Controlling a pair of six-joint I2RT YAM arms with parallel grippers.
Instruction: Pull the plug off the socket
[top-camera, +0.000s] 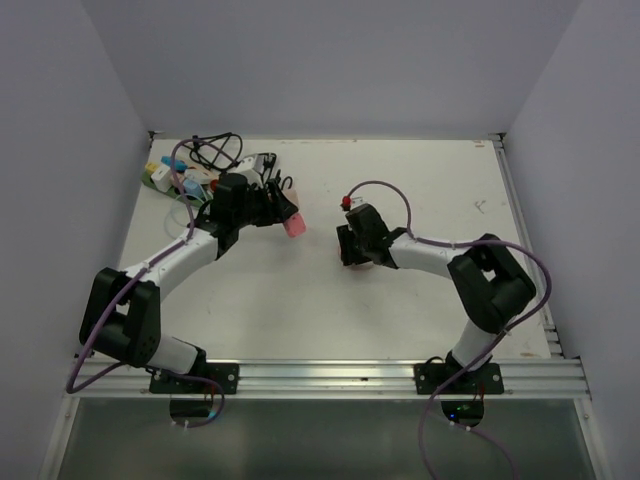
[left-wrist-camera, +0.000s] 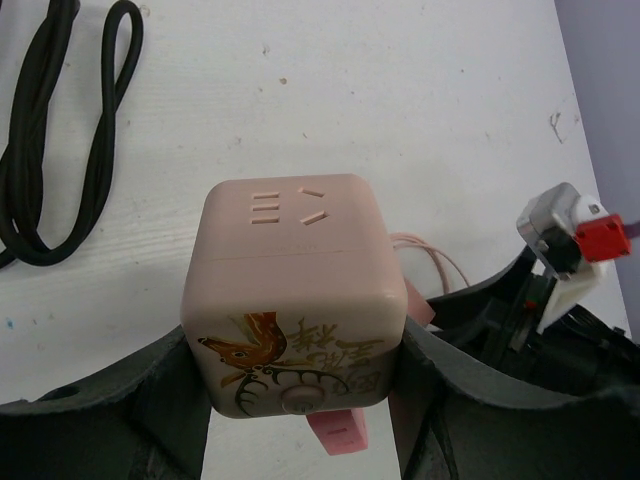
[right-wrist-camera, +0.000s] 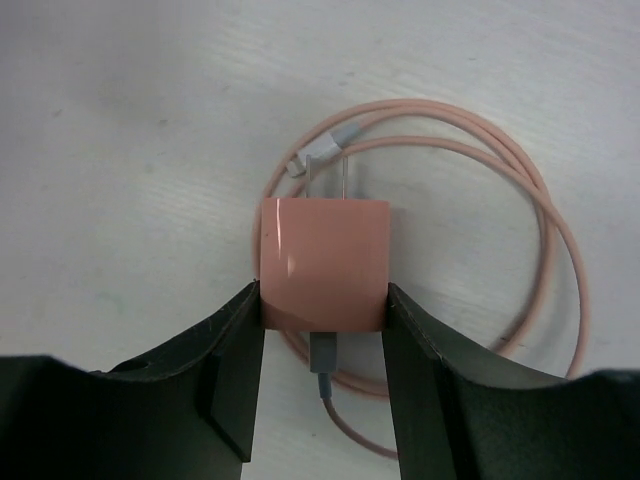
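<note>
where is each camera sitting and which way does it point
Top external: above and behind the bases, facing down at the table; both arms show, with the left pincer and right pincer.
Left wrist: on the left wrist, facing along its own fingers at the pink cube socket they clamp.
Right wrist: on the right wrist, facing past its fingers at the pink plug, prongs bare.
Shared: top and left wrist both show that socket.

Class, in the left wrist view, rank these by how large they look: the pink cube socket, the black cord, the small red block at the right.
1. pink cube socket, though nearest the camera.
2. black cord, partly cut off by the frame.
3. red block, clearly smallest.
</note>
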